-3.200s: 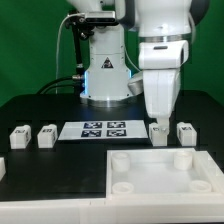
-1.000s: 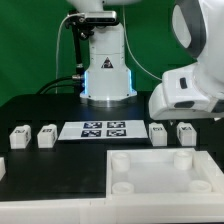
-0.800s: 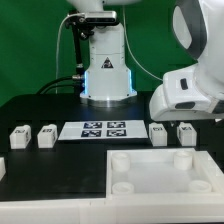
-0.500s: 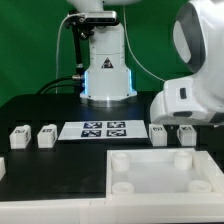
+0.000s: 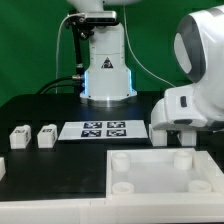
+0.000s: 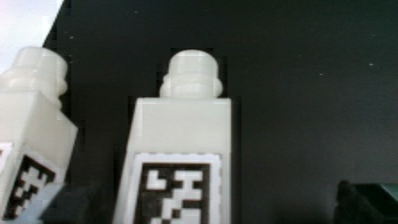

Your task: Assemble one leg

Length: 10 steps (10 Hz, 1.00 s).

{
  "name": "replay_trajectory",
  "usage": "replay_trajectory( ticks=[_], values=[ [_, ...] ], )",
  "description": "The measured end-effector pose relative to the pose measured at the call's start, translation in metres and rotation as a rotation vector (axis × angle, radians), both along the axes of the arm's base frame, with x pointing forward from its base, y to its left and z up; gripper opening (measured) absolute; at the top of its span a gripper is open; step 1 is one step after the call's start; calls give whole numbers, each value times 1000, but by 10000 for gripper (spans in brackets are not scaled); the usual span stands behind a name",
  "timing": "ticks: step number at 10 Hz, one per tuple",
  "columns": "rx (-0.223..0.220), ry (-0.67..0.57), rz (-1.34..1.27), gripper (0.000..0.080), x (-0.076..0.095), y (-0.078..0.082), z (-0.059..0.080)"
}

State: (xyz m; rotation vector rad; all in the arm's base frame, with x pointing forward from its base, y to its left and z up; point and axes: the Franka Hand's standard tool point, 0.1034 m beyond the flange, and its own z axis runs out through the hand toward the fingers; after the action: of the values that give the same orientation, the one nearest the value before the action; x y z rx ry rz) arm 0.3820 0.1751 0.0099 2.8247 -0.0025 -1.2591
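Arm's dropped lower, gripper [image 5: 172, 128] down over the leg [image 6: 178, 140]; jaw opening, can't tell from here.

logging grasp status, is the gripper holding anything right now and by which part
Cannot tell: the gripper sits low over the leg, but neither view shows the jaws touching it.

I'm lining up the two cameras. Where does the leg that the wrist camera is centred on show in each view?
Exterior view: the leg is one of two partly hidden under the arm, beyond the tabletop, on the exterior view's right; which one, I cannot tell.
Wrist view: the leg fills the middle, tag facing the camera.
Shared landmark: the black table.
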Motion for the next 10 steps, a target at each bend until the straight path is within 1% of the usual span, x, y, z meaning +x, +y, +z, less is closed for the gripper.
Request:
replay_trajectory(
  ticks=[2, 3, 4, 10],
  values=[
    [0, 0, 0, 380, 0, 0, 0],
    [0, 1, 1, 380, 0, 0, 0],
    [1, 1, 1, 290, 0, 0, 0],
    [3, -1, 3, 290, 1, -1, 0]
  ],
)
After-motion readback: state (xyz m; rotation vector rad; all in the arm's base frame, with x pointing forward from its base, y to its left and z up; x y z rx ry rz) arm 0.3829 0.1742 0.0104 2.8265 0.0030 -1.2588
